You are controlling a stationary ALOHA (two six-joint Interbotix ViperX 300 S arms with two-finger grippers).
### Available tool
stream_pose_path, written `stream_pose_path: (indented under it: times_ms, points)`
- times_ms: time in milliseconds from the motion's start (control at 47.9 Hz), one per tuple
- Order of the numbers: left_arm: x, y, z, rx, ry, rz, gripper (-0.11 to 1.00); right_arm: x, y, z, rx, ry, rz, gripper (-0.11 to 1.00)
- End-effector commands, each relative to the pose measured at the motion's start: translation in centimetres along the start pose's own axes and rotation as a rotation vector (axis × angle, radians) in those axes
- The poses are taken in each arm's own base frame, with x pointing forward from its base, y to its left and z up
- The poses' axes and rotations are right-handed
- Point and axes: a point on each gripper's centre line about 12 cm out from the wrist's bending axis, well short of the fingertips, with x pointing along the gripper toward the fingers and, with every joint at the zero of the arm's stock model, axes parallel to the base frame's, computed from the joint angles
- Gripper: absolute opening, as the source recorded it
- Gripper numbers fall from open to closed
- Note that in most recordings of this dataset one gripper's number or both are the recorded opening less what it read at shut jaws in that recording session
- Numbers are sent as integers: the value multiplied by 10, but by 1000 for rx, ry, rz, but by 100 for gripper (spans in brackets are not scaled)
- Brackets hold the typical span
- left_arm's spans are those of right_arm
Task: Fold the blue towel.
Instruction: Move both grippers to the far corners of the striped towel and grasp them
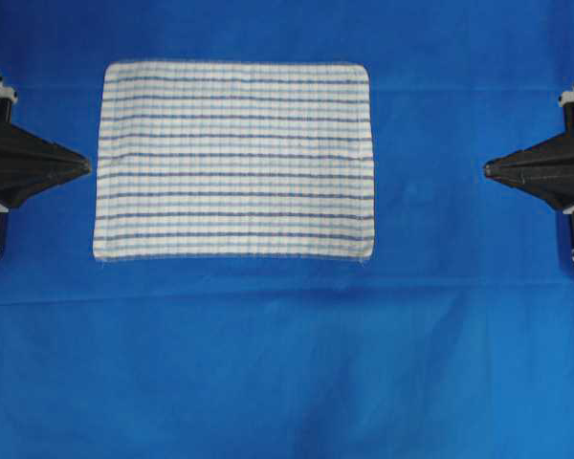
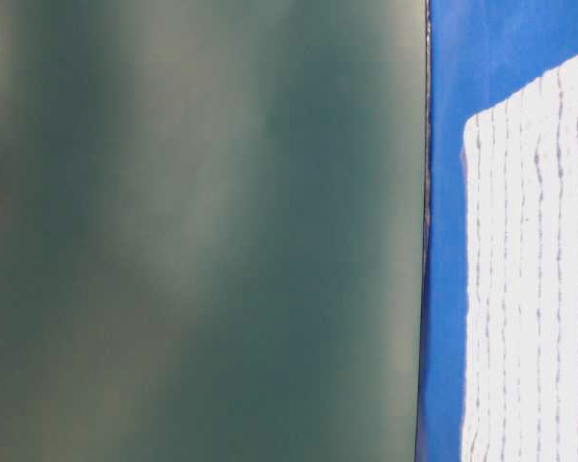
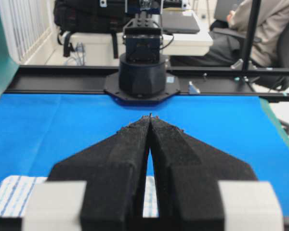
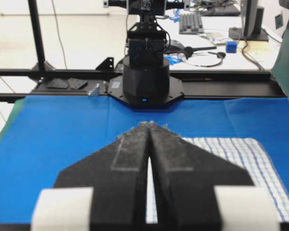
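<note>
Blue towel [image 1: 234, 161] spread flat and unfolded on the blue table cloth [image 1: 287, 373], left of centre in the overhead view and toward the upper half, long sides running left to right, stripes forming a faint grid, all four corners lying down. Left gripper [image 1: 86, 164] at the left edge of that view, fingertips pressed together to a point, holding nothing, tip high above the table, not touching the towel. Right gripper [image 1: 488, 169] at the opposite edge, likewise pressed together and empty, well apart from the towel's right hem, bare cloth between. Nothing lying on the towel and nothing between either tip and the cloth edge. From the left wrist view, closed black fingers [image 3: 127, 159] filling the foreground, a strip of towel showing beneath at the lower left, the other arm's base [image 3: 142, 77] facing across the cloth, a desk and a seated person [image 3: 257, 26] beyond the black frame rail. From the right wrist view, the same closed wedge, towel lying to its right, opposite arm's base [image 4: 145, 79] ahead, a keyboard [image 4: 190, 21] and headset [image 4: 202, 55] on a desk behind. Table-level view mostly blocked by a blurred dark-green panel [image 2: 202, 231], only a slice of cloth and towel visible at the right.
</note>
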Motion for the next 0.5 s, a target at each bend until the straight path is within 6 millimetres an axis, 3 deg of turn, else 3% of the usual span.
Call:
stream_pose_path:
  times_ms: [0, 230, 480]
  points:
    - [2, 7, -6, -26, 55, 37, 0, 5, -4, 7, -3, -15, -19, 0]
    - [-4, 33, -15, -6, 169, 167, 0, 28, -39, 2, 30, 113, -176, 0]
    - [-17, 71, -38, -35, 340, 366, 0, 49, -92, -26, 93, 299, -367, 0]
